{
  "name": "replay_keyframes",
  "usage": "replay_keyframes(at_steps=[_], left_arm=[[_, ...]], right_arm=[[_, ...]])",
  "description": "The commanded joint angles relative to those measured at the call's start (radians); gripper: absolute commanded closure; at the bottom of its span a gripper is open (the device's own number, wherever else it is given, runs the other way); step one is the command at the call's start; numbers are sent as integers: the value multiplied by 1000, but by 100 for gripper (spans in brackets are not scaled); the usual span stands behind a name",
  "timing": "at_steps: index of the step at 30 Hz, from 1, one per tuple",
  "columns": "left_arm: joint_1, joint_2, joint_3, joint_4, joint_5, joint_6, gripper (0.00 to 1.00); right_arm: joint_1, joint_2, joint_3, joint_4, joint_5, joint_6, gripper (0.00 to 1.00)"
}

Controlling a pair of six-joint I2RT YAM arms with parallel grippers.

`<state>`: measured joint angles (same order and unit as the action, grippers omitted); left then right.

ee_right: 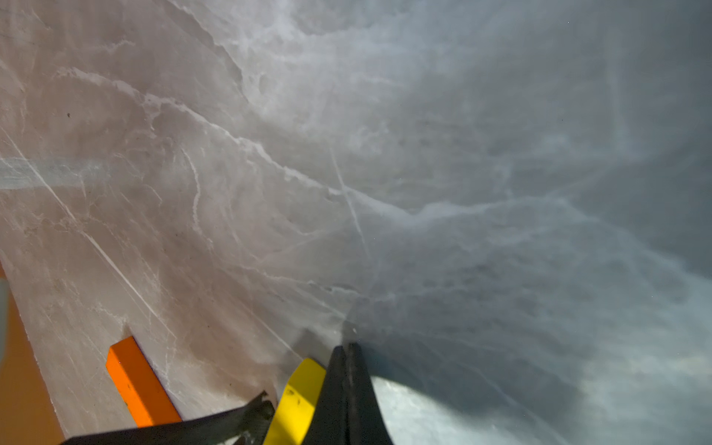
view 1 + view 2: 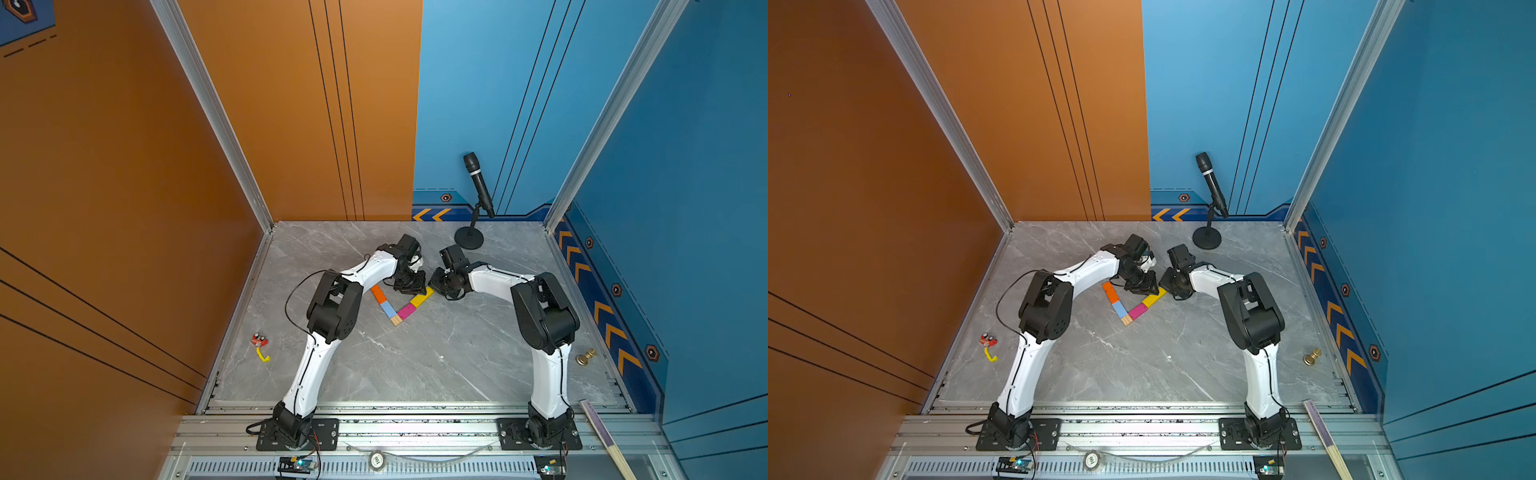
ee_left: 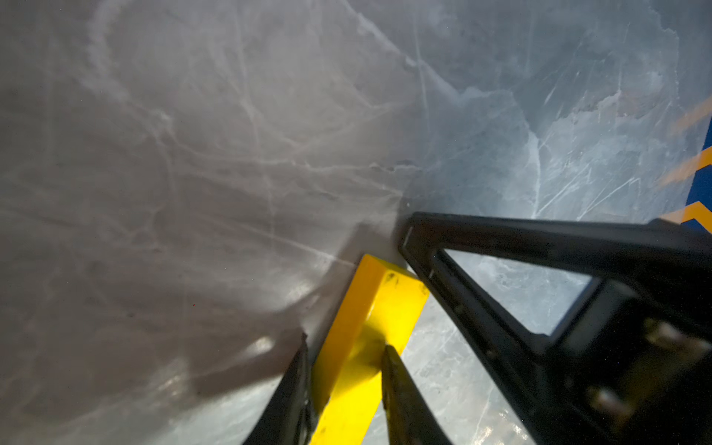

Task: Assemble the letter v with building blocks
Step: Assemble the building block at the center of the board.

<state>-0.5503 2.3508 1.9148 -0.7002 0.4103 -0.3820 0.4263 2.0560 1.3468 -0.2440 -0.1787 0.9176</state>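
1. Building blocks (image 2: 406, 311) lie as the letter v (image 2: 1126, 319) on the marble table (image 2: 415, 365) in both top views: orange block (image 2: 378, 293), light blue block (image 2: 387, 308), wood block (image 2: 396, 319) at the point, magenta block (image 2: 405, 310), yellow block (image 2: 422, 298), touching end to end.
2. From the left wrist we see the left gripper (image 3: 345, 341) clamped on the yellow block, the right gripper (image 3: 406, 239) touching its end.
3. From the right wrist we see the right gripper pinched shut, empty, against the yellow block; the orange block lies apart.
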Motion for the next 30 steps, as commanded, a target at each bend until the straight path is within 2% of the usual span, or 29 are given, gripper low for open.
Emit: replay_keyframes(at_steps=[1,16,23,30], left_arm=[[-1,8,2,-22,-10,-3,66],[-13,16,23,-22,8,-8,69],[-8,18,22,-22,2,-9,63],[-3,19,34,-22,6,-11,62]], right_arm=[[-2,-17,-33,-64,24,16,96],[-10,-23,-21,-69,26,13,95],[-6,-25,-28,-67,23,12,95],[-4,-33,-32,-70,28,15,95]])
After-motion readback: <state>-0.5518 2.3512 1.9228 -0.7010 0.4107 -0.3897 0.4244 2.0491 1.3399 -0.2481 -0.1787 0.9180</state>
